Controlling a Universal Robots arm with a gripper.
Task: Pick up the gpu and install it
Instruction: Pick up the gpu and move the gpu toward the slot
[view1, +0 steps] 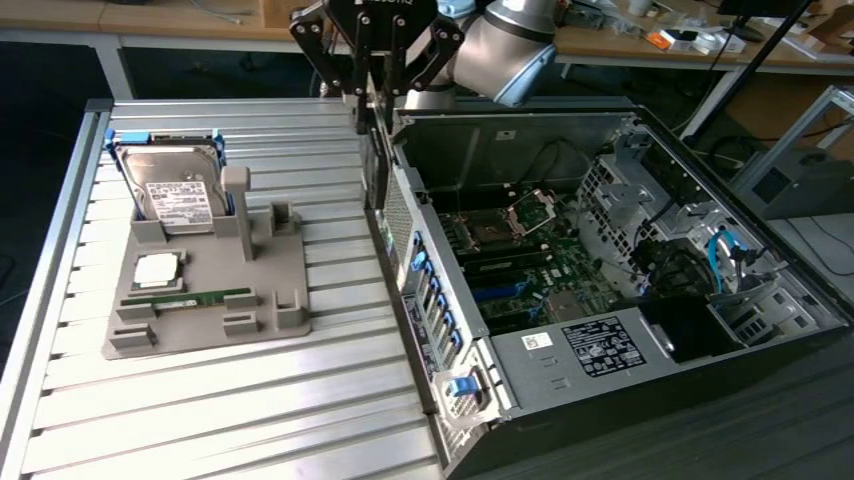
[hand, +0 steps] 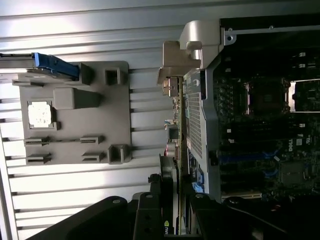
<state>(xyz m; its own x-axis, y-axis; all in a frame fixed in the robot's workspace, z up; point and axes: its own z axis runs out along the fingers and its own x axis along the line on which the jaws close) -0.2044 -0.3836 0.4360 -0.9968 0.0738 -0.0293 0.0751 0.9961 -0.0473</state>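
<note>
The hand (view1: 378, 120) is clenched on the gpu (view1: 376, 165), which hangs edge-on at the exterior view's upper middle, above the case (view1: 514, 150) wall; likely light, stiff, fragile; best gripped by bare board edges, clear of chips and connector.

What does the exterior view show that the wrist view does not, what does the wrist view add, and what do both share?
Exterior view adds: the silver robot arm and the white label face of the silver hard drive.
Wrist view adds: the silver metal end bracket of the thin green gpu card, held edge-on in the shut jaws, and a small green logo beside them.
Both share: the grey plastic holder tray, the square silver processor chip, the green motherboard and the ribbed metal table.
</note>
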